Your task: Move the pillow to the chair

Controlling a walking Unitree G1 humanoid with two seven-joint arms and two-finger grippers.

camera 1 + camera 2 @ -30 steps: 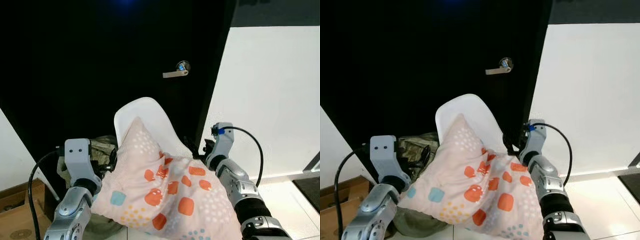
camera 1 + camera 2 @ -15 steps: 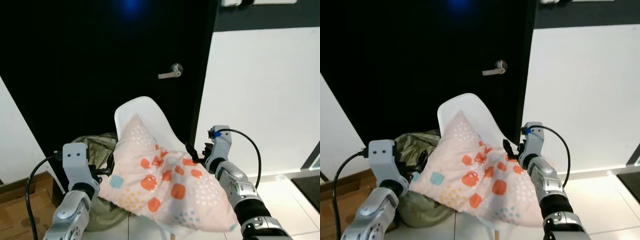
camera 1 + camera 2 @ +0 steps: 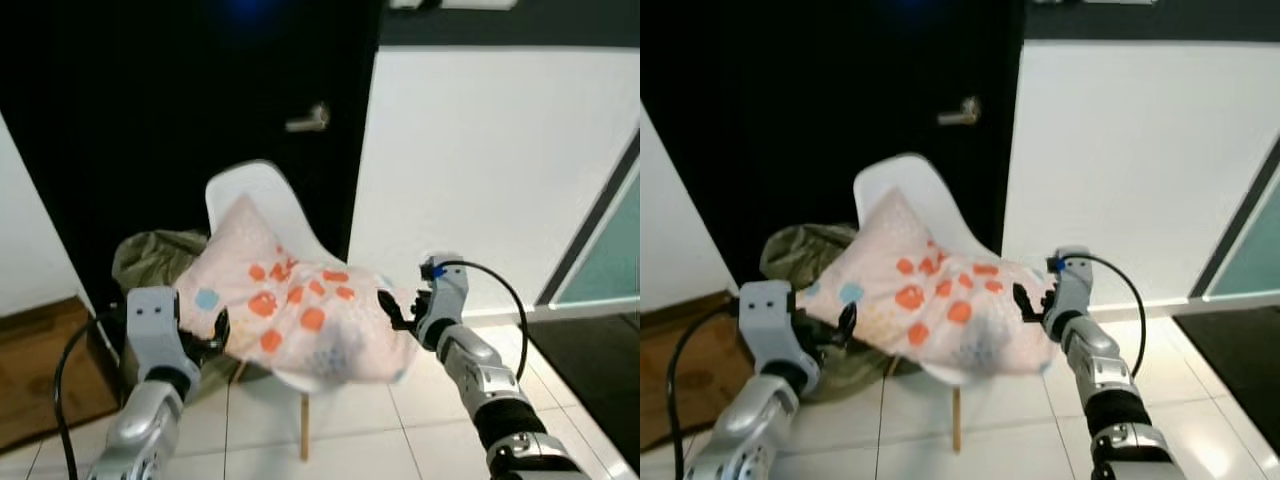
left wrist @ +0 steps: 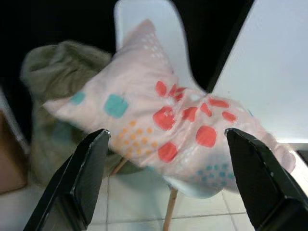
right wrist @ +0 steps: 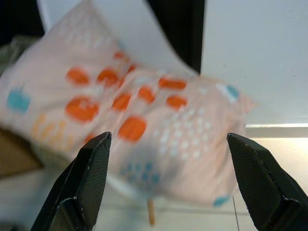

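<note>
pink pillow (image 3: 295, 305) hides chair (image 3: 250, 190) seat (views blurred).

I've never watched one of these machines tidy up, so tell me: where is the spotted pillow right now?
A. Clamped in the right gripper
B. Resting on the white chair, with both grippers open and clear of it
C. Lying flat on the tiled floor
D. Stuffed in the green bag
B: the pillow lies across the white chair, and the left gripper and right gripper are both open, apart from it.
</note>
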